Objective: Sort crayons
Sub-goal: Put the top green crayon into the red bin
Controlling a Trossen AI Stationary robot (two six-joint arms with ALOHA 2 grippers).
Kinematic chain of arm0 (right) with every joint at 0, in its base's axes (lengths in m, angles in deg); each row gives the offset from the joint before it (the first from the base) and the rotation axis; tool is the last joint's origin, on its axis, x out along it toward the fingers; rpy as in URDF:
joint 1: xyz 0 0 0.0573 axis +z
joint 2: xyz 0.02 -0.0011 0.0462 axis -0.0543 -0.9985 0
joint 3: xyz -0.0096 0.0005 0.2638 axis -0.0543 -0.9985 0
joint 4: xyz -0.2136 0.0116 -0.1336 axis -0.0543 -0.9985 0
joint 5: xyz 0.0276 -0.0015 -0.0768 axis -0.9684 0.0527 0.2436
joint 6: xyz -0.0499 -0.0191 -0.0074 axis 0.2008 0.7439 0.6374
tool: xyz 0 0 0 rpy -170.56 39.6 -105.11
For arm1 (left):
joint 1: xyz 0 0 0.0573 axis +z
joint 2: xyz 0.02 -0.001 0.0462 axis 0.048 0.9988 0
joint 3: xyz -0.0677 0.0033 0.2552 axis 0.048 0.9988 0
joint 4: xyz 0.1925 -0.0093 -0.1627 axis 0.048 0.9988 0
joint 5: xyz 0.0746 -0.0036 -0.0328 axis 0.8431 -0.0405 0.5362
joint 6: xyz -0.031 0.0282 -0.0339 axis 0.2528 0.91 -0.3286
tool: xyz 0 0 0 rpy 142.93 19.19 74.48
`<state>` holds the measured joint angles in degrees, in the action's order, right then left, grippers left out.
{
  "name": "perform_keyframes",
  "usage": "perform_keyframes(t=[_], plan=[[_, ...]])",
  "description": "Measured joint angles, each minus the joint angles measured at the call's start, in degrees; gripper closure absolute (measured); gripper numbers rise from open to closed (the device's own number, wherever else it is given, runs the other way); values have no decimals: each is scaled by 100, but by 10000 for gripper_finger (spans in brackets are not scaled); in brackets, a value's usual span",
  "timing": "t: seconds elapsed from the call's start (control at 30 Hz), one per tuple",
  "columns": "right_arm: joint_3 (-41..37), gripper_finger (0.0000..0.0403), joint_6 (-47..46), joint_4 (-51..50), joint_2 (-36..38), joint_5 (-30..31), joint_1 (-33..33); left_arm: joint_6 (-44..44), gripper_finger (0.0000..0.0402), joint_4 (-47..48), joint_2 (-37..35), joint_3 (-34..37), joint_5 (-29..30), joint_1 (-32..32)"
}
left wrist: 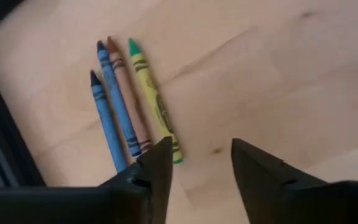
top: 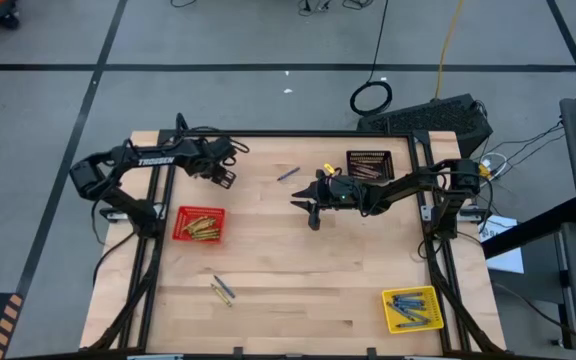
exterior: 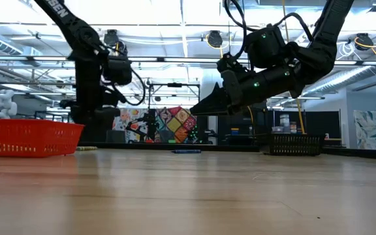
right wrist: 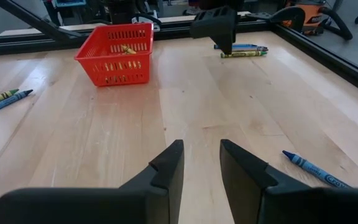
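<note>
- The bench [top: 298, 270] is a pale wooden top inside a dark frame, with both arms reaching in from its left and right sides.
- The left gripper [top: 224, 176] hangs above the far left part of the bench, just beyond the red basket; its fingers [left wrist: 157, 168] stand spread with nothing between them. In the left wrist view four crayons [left wrist: 126, 102] lie side by side on the wood right under it: two blue, one brown and one yellow-wrapped with a green tip.
- The right gripper [top: 313, 213] hovers above the middle of the bench, toward the far edge, its fingers [right wrist: 166, 171] a little apart and pinching nothing.
- The red basket [top: 200, 224] sits near the left edge and holds yellow crayons [top: 203, 226].
- The yellow basket [top: 413, 310] stands at the near right corner, filled with blue crayons [top: 415, 309].
- The black basket [top: 368, 163] stands by the far edge, right of centre (its contents are too small to tell).
- A single blue crayon [top: 288, 173] lies loose near the far edge, between the two grippers.
- Two more crayons [top: 222, 290], one blue and one yellow, lie close together toward the near edge, left of centre.
</note>
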<state>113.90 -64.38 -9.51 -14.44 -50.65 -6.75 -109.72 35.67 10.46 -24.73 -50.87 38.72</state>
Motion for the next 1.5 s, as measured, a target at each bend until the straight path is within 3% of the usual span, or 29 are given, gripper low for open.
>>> perform_keyframes(t=[0.13, 0.53, 1.07, 1.2, 1.43, 1.5], plan=[[0, 314, 2, 0, 0, 0, 0, -4, 221, -260, 2, 166, -177, 315], [-2, 314, -5, 0, 0, 0, 0, 129, 219, -832, 109, 168, -768, 940], [-2, 314, -9, -2, 0, 0, 0, 198, 223, -1070, 544, 158, -1128, 1014], [-2, 314, -9, -2, 0, 1, 0, 370, 257, -1138, 549, 158, -1171, 910], [-7, 314, 24, -449, 195, 2, 0, 784, 380, -1139, 549, 158, -1210, 764], [-4, 314, 152, -734, 442, 2, 0, 947, 391, -1132, 533, 159, -1073, 656]])
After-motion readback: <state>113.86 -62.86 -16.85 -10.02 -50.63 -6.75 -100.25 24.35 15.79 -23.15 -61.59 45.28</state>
